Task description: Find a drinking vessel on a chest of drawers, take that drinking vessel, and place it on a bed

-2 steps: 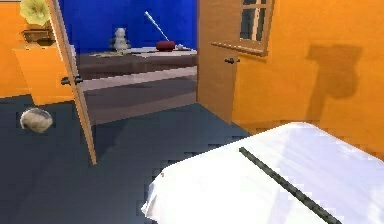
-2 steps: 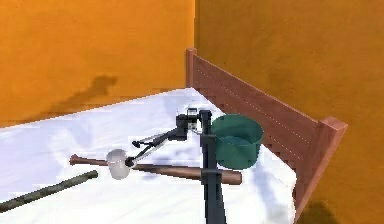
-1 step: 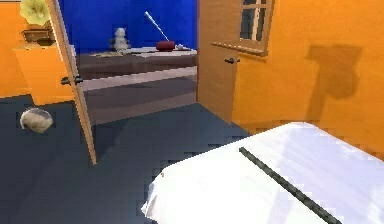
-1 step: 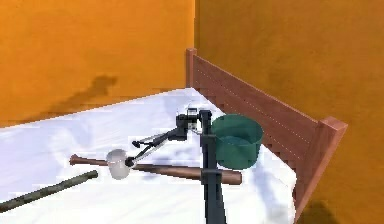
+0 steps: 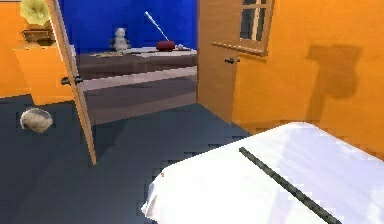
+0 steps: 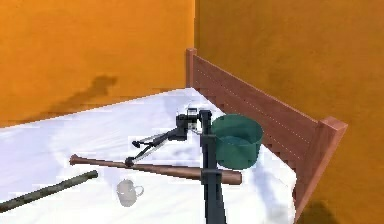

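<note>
Gripper nr bat on bed; contact unclear

A white bed bearing a dark rod lies near an open wooden door and a blue wall.

Orange walls enclose the room, and a deep blue wall shows past an open wooden door. The floor is dark blue-grey. A low grey chest of drawers stands against the blue wall. Beside it, a second brown door stands next to a small window. The bed has a white sheet and a slatted red-brown headboard.
</note>
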Robot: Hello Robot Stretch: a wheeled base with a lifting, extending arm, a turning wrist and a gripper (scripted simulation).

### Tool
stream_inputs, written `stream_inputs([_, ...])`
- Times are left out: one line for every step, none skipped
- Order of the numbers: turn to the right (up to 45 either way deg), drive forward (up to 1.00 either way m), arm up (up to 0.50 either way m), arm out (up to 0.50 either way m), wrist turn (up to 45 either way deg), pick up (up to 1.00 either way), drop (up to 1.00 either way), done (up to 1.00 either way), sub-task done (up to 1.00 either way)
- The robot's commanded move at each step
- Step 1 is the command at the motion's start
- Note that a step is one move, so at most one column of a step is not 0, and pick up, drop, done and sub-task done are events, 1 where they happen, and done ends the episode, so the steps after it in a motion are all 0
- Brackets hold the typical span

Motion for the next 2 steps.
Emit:
stream_inputs([0.0,0.00,0.10,0.00,0.0,0.00,0.00,0.00,0.00])
stream_inputs([0.0,0.00,0.00,-0.08,0.0,0.00,0.00,0.00,0.00])
